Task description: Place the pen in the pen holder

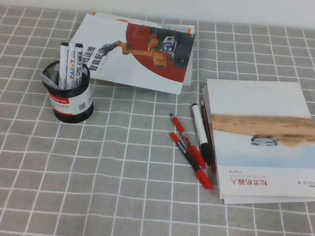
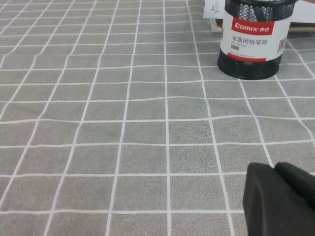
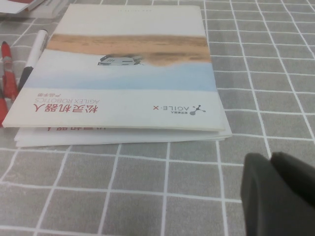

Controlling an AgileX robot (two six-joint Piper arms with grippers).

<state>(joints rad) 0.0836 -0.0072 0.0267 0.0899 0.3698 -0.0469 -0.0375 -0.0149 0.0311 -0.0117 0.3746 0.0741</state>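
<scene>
The pen holder point(image 1: 72, 99), a black mesh cup with a red-and-white label, stands at the left of the table. It holds two white markers with black caps point(image 1: 70, 64). A slim silvery-grey pen point(image 1: 50, 77) leans inside it against the left rim. The holder also shows in the left wrist view point(image 2: 253, 44), far ahead of my left gripper point(image 2: 275, 169), which is shut and empty low over the cloth. My right gripper point(image 3: 271, 158) is shut and empty, just short of the booklet's near edge. Neither gripper shows in the high view.
Two red pens point(image 1: 190, 152) and a white marker point(image 1: 200, 131) lie in the middle, beside a booklet point(image 1: 262, 140) on the right, which also shows in the right wrist view point(image 3: 128, 73). Another booklet point(image 1: 136, 51) lies at the back, behind the holder. A grey checked cloth point(image 1: 110, 192) covers the table.
</scene>
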